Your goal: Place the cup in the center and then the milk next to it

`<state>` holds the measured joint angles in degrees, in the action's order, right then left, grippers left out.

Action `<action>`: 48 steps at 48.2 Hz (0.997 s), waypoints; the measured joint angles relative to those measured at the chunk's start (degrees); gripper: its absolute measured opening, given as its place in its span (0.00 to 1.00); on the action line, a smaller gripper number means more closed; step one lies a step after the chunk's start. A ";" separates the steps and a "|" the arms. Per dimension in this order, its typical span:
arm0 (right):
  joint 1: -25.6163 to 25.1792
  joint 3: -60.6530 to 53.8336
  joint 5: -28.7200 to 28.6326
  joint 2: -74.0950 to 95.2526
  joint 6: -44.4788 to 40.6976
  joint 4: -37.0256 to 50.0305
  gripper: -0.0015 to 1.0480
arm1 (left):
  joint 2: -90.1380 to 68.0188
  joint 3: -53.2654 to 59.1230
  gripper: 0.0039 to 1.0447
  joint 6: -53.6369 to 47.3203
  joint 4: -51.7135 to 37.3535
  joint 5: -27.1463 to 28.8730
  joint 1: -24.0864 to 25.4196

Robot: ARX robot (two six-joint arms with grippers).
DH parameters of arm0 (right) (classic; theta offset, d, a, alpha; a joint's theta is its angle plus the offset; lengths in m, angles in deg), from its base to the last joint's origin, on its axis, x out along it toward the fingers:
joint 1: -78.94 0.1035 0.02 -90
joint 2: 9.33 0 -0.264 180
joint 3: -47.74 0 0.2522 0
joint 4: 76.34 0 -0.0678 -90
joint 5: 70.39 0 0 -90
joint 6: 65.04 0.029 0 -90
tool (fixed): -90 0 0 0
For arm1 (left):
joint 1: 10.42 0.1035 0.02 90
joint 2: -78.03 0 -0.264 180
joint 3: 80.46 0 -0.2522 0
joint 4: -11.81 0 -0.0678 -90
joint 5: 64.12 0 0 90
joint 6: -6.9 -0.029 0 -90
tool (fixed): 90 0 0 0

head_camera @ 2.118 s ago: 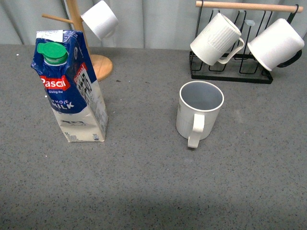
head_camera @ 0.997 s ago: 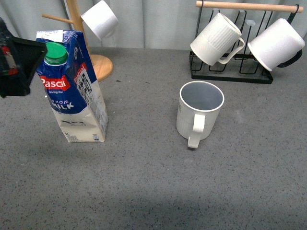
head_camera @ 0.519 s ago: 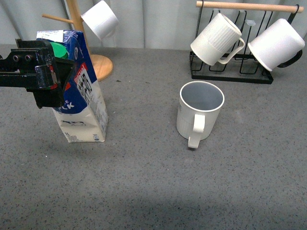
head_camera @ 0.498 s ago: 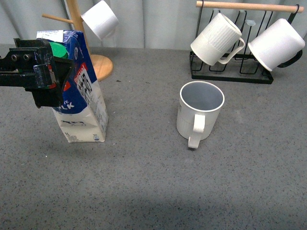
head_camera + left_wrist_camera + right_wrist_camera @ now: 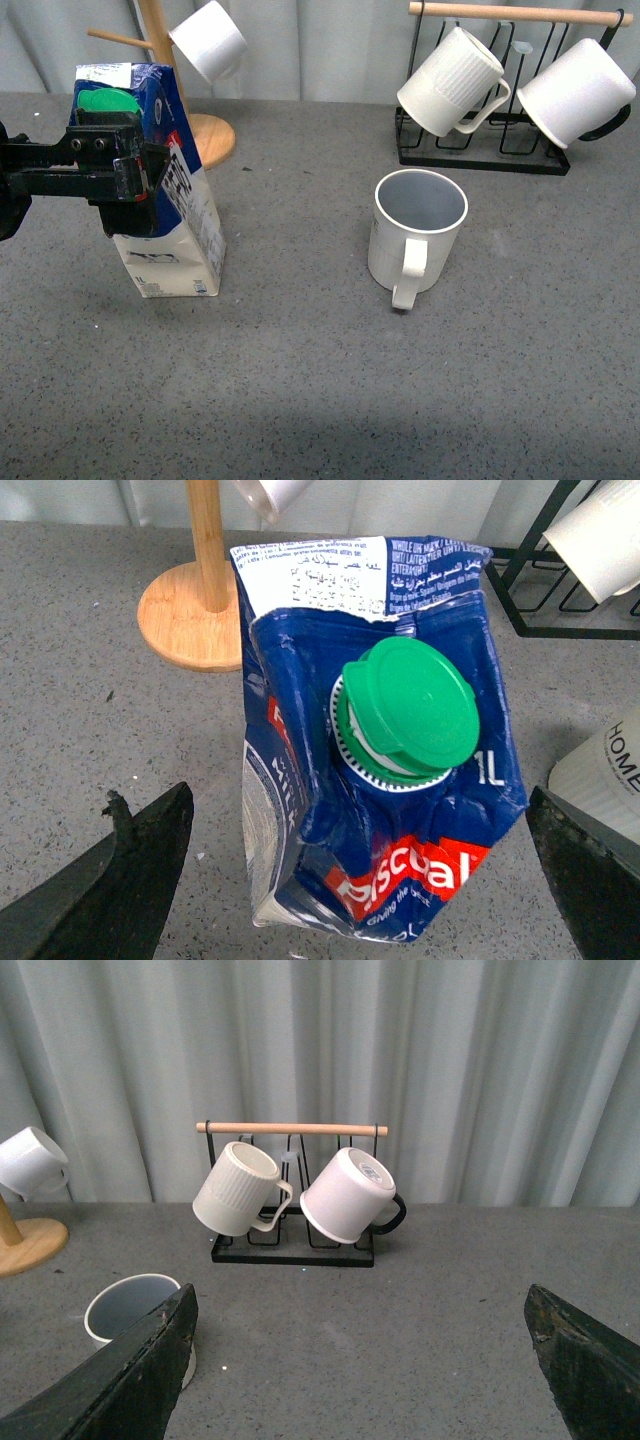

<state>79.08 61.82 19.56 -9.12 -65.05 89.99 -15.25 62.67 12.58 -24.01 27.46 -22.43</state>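
Observation:
The milk point(image 5: 183, 215), a tall blue-and-white carton with a green cap point(image 5: 408, 712), stands upright at the left of the table. My left gripper point(image 5: 130, 185) is open at the carton's upper part. In the left wrist view the carton point(image 5: 380, 810) sits between the spread fingers point(image 5: 120, 880), with a gap on the left side only. The cup point(image 5: 416, 235), cream-white with a grey-blue inside, stands upright right of the middle, handle toward me, and also shows in the right wrist view point(image 5: 135, 1310). The center point(image 5: 295, 230) is bare. My right gripper point(image 5: 350, 1390) is open and empty, out of the front view.
A wooden mug tree point(image 5: 205, 135) holding a white mug point(image 5: 208, 40) stands just behind the carton. A black wire rack point(image 5: 480, 150) at the back right holds a ribbed white mug point(image 5: 450, 82) and a smooth white mug point(image 5: 575, 92) with a dark handle.
My left gripper came in from the left and moved right, up to the carton's upper part. The carton and the cup have not moved.

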 joint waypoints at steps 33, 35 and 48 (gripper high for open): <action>0.00 0.00 -0.02 0.00 0.00 0.00 0.91 | -0.35 -1.75 0.30 0.90 0.48 2.23 -1.33; 0.00 0.00 -0.02 0.00 0.00 0.00 0.91 | 0.13 -1.90 0.24 1.05 0.48 2.71 -2.25; 0.00 0.00 -0.02 0.00 0.00 0.00 0.91 | -2.49 -5.29 0.05 2.16 -3.06 8.09 -9.42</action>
<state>79.08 61.82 19.54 -9.12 -65.05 89.99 -17.74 57.38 14.74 -27.07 35.55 -31.85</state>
